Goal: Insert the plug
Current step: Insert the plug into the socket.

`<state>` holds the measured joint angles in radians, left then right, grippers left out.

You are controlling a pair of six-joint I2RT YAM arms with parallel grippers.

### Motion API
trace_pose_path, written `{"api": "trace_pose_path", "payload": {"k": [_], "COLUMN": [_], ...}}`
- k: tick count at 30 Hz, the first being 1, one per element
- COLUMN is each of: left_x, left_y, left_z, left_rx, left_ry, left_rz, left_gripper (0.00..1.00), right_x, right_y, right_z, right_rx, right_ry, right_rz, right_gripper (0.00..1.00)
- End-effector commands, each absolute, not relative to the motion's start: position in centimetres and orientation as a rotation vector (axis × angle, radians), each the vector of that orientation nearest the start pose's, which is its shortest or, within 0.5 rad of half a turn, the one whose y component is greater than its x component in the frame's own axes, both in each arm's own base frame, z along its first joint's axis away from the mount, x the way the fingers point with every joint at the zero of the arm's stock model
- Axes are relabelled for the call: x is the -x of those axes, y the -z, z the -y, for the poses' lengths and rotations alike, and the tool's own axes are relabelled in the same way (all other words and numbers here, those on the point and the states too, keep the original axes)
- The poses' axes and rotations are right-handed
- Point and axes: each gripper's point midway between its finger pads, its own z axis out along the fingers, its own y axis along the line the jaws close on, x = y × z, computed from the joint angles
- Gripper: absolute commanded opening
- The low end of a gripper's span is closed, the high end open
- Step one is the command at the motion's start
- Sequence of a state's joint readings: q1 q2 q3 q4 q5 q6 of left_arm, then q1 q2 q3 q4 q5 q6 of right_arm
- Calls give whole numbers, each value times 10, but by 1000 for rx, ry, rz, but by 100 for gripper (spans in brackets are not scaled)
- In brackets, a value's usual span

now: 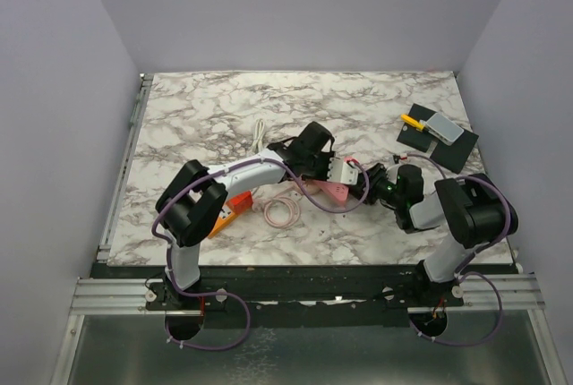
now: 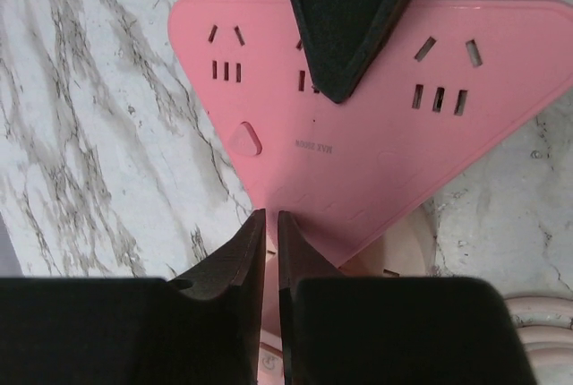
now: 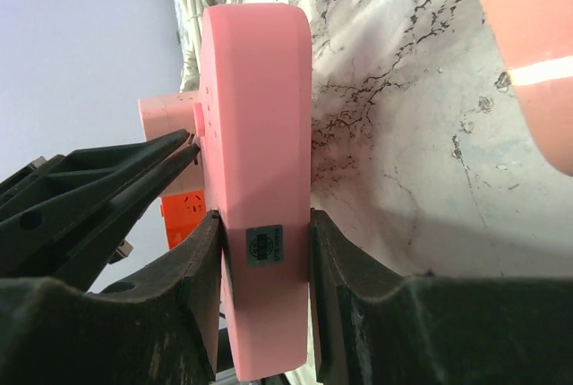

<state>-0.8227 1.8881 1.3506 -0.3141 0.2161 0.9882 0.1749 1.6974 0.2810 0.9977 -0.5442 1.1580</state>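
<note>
On the marble tabletop [image 1: 215, 107], a black mat [image 1: 452, 154] lies by the far right corner. It carries a grey box [image 1: 445, 128] and a small yellow item [image 1: 412, 121]. A white cable [image 1: 259, 134] runs near the middle. An orange socket block [image 1: 228, 210] sits toward the near edge, left of centre, and a loose coil of pink cable [image 1: 282, 213] lies just beside it.

The pink triangular power strip [image 1: 333, 191] is near the middle of the tabletop, slightly toward the near edge, between the two arms. The right gripper [image 3: 264, 251] is clamped across its thickness. One finger presses the socket face and the other the back, at the middle of the long side that bears a small dark label. From the left wrist, one of those fingers [image 2: 349, 27] covers part of the middle group of sockets.

The left gripper [image 2: 271, 233] has its tips at a corner of the strip's socket face, and its fingers are drawn almost together. Only a thin slit remains, with nothing held in it; behind the fingers is a pale pink plug [image 2: 398, 246] that shows in the slit and bulges out beside the fingers under the strip's edge. The plug is not in any socket.
</note>
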Motion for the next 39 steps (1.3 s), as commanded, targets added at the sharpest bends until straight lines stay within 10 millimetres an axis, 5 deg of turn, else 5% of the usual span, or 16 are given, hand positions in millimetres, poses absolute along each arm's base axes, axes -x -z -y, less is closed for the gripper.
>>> {"api": "trace_pose_path", "payload": {"k": [1,11,20,29,39], "left_x": [-275,-260,-238,-226,-228], "left_y": [-12,26,25,32,35], "left_z": [329,289,281,281,281], "left_rx": [-2194,-2353,-2346,-2330,-2344], "left_ry": [320,248,368,430,408], "left_rz": [-1552,-1591,-1620,-1612,-1609], "left_gripper": [12,4,4,5,5], "right_x": [-268,-270,-270,-281,-298], "right_y": [39,35,24,1,-13], "right_z": [-136,-128,-125,-156,-176], "right_rx": [-868,-843,-769,-669,-648], "right_ry": [-897,-795,-746,-1019,-1140], "right_rz": [-2362,-2393,-2390,-2283,-2222], "right_gripper": [17,17,24,71,80]}}
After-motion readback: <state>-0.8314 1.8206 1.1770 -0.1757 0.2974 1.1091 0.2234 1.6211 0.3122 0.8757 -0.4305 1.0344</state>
